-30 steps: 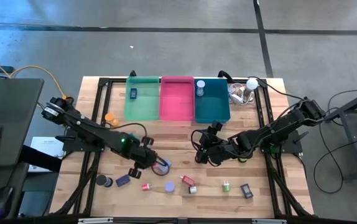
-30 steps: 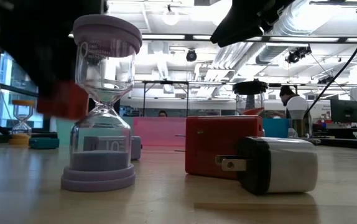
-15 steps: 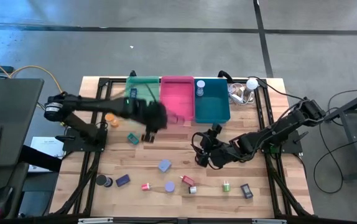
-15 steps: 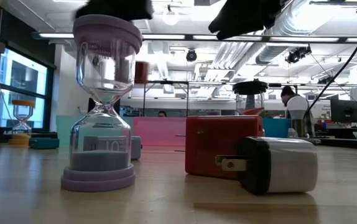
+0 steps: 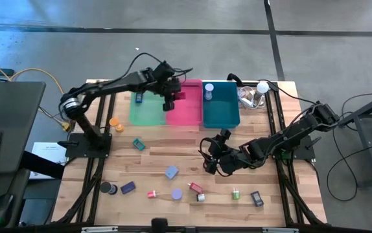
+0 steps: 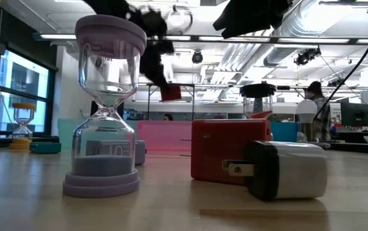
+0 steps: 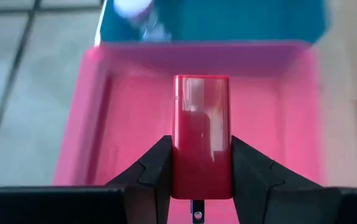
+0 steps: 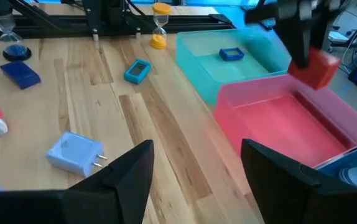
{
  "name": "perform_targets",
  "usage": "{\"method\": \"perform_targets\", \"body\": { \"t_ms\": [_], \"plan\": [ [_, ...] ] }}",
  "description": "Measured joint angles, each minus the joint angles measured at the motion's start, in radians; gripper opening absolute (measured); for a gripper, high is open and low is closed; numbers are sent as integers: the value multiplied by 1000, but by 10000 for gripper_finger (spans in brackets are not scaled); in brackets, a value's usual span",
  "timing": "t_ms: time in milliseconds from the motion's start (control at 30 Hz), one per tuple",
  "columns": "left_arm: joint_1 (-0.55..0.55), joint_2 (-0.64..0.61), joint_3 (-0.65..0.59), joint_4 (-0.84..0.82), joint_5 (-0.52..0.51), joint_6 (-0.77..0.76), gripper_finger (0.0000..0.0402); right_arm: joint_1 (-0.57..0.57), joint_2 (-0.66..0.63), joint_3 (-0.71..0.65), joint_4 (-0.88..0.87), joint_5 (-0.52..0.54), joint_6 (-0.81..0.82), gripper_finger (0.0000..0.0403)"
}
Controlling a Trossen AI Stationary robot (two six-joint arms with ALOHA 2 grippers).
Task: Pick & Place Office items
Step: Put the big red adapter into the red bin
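Left gripper (image 7: 200,186) clenched on the red rectangular plastic block (image 7: 201,134), held in the air above the pink bin (image 5: 184,102), clear of its rim. Right gripper (image 8: 197,168) spread wide, holding nothing, high over bare table (image 5: 186,152) mid-right. Lavender hourglass (image 6: 105,109) label reads "10"

A small red block (image 7: 201,134) hung over the pink bin; other tiny items (image 5: 172,172) lay on the bench.

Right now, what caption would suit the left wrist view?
Left claw shut on a red block, held above the pink bin.
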Motion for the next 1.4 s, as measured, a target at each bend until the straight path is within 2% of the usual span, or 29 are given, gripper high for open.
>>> {"method": "perform_targets", "body": {
  "t_ms": [133, 433, 800, 1133, 1400],
  "plan": [
    [45, 98, 42, -3, 47, 0, 112, -7, 0, 0, 0, 0, -12, 231],
    [97, 249, 169, -11, 51, -4, 112, -33, 0, 0, -2, -3, -14, 231],
    [176, 295, 171, -66, 57, -58, 112, -33, 0, -65, 66, -4, -20, 231],
    [174, 362, 172, -44, 70, -69, 112, -21, 0, -75, 109, -31, -34, 231],
    [175, 366, 171, -8, 88, -99, 112, -16, 0, -75, 114, -32, -39, 231]
  ]
}}
